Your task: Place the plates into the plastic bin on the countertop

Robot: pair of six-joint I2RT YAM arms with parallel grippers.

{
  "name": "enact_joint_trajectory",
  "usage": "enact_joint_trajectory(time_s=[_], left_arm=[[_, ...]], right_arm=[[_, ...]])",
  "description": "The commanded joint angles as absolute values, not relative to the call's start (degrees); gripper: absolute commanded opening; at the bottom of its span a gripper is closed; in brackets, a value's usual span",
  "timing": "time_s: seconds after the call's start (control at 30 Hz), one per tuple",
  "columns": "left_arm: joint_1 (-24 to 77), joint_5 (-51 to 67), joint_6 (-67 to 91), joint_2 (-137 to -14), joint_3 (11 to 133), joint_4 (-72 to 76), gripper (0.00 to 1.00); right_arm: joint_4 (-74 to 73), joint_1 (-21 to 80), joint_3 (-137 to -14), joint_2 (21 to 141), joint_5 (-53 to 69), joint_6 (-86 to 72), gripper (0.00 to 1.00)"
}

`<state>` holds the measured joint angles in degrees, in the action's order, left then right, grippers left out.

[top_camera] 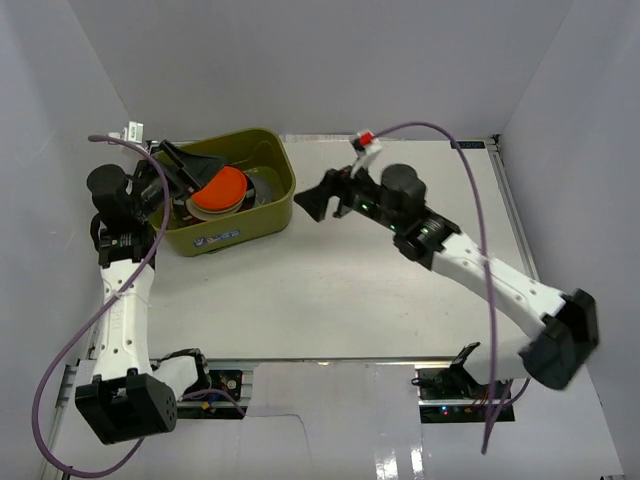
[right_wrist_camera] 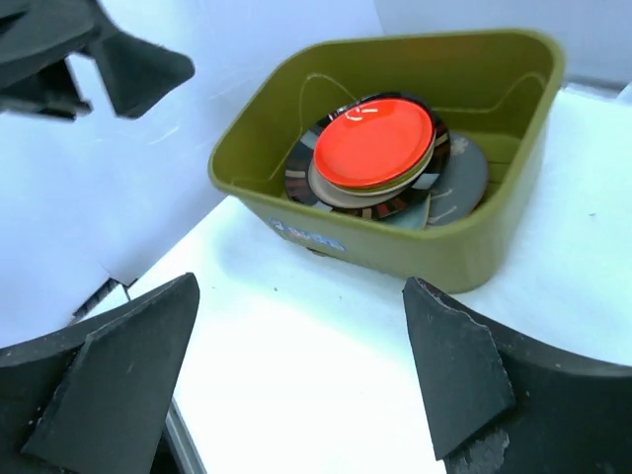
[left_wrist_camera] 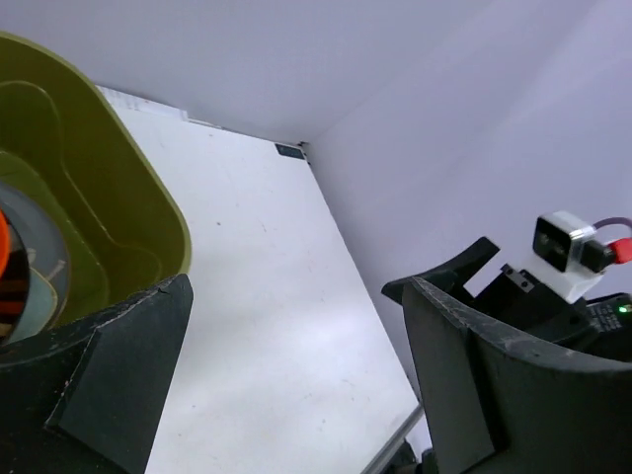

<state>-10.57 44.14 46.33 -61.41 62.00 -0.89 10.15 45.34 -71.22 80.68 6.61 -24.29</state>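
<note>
A flat white table (top_camera: 330, 290) sits boxed in on three sides by a plain white back wall (top_camera: 330, 60), a white left wall (top_camera: 40, 100) and a white right wall (top_camera: 590, 120), all bare and matte. A silver metal rail (top_camera: 517, 215) runs along the table's right edge. A small dark bracket (left_wrist_camera: 290, 150) sits in the far right corner. A glossy white panel (top_camera: 400, 430) lies along the near side. The light is even, with soft shadows.

The plastic bin (right_wrist_camera: 474, 247) is olive green. In it, the orange-red plate (right_wrist_camera: 373, 140) tops a beige plate (right_wrist_camera: 334, 190), a black-rimmed striped plate (right_wrist_camera: 299, 174) and a grey plate (right_wrist_camera: 466, 176). The countertop (top_camera: 380, 290) is white.
</note>
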Motion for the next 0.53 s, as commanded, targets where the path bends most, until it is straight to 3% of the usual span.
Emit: enact_joint_trajectory(time_s=[0.0, 0.1, 0.33, 0.5], left_arm=[[-10.1, 50.1, 47.3, -53.7, 59.9, 1.8, 0.98], [-8.9, 53.2, 46.5, -49.9, 57.6, 1.8, 0.98], [-2.0, 57.4, 37.7, -41.8, 54.2, -6.0, 0.98], [-1.1, 53.5, 34.7, -41.4, 52.4, -12.0, 0.98]], right_arm=[[9.8, 45.4, -53.3, 69.7, 5.6, -17.2, 0.9], [8.2, 45.4, -39.7, 54.6, 3.5, -17.3, 0.9], [0.1, 45.3, -21.0, 21.8, -11.4, -20.7, 0.9], [1.0, 45.3, -21.2, 16.3, -12.2, -19.6, 0.9]])
